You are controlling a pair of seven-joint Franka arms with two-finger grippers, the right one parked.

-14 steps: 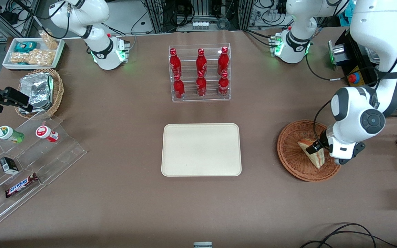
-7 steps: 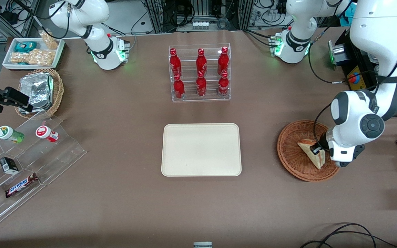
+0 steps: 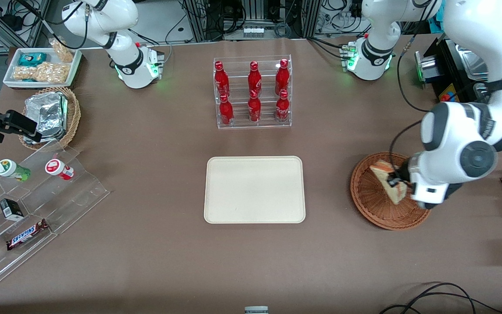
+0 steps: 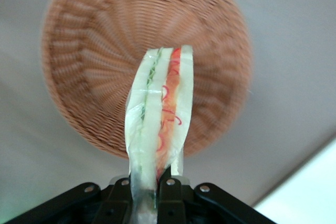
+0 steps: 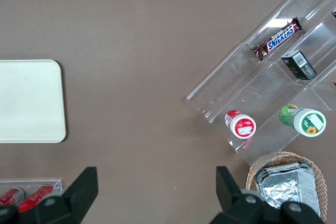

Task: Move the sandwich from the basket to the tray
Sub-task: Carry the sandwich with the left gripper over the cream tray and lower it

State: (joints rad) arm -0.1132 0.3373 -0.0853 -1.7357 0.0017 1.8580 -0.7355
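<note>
- The pincer (image 3: 397,185) is being held above the basket (image 3: 371,203), clamped on the narrow end of the sandwich (image 3: 388,181); at the wrist camera the two fingers (image 4: 170,182) are being seen pressed against the wrapped wedge (image 4: 160,129) from either side.
- The sandwich is being carried clear of the wicker: against the pictures of a moment ago, where it was lying low in the basket under the pincer, it is now being shown higher and shifted toward the basket's rim that lies farther from the front camera.
- At the wrist camera the basket (image 4: 89,66) is being seen whole and well below the wedge, with nothing touching it, so the lift is being judged as under way and the grasp as holding.
- The wedge is being held on edge, its green and red-orange layers running away from the fingers; a slip in the clear wrap is being judged possible, since only one end is being gripped.
- The tray (image 3: 254,189) is being left bare at the middle of the counter (image 3: 146,253), well apart from the basket, toward the parked arm's end.
- The carry sideways to the tray is being judged the next step; the placing is not yet done.
</note>
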